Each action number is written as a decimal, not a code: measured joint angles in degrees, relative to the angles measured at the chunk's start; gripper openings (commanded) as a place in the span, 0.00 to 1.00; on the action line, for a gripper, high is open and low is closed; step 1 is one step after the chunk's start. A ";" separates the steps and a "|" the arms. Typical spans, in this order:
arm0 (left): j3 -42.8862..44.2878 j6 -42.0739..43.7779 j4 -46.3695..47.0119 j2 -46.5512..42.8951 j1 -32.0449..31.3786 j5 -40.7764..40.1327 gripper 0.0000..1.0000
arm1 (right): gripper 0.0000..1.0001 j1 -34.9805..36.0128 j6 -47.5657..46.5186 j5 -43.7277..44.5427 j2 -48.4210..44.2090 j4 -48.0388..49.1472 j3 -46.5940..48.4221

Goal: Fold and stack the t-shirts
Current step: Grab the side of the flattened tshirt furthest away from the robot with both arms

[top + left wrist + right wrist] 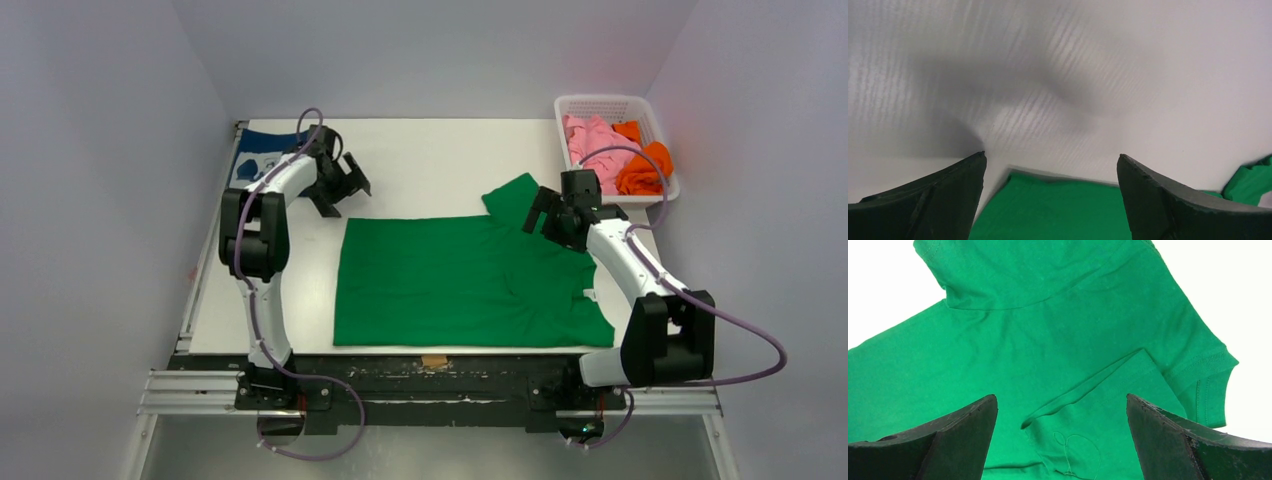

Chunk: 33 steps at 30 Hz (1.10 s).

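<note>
The plain green t-shirt [460, 285] lies spread on the white table, one sleeve [512, 195] sticking out at the back right. My left gripper [340, 188] is open and empty above the bare table, just beyond the shirt's back left corner [1048, 210]. My right gripper [540, 215] is open and empty above the shirt's sleeve and shoulder area [1058, 340], where a small fold and a loose thread [1073, 450] show. A navy blue shirt with white print [262, 158] lies at the back left, partly behind my left arm.
A white basket [640, 108] at the back right corner holds pink [590, 140] and orange [645, 165] shirts. A small brown tag [434, 360] sits at the table's front edge. Grey walls enclose the table.
</note>
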 measured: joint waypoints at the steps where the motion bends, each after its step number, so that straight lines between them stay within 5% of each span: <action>1: 0.00 0.00 0.37 -0.07 -0.02 0.94 0.95 | 0.98 0.00 -0.07 -0.07 0.11 -0.02 0.00; 19: -7.02 1.36 2.10 -3.02 -0.74 6.56 0.50 | 0.96 0.00 -0.20 -2.69 0.15 1.36 0.00; 28: -4.15 1.73 -6.49 -2.05 -4.20 1.18 0.46 | 0.96 0.00 -0.28 -2.71 0.13 1.38 0.00; 33: 0.66 2.86 -12.66 0.76 -6.78 -3.43 0.24 | 0.96 0.00 -0.37 -2.62 0.13 1.38 0.00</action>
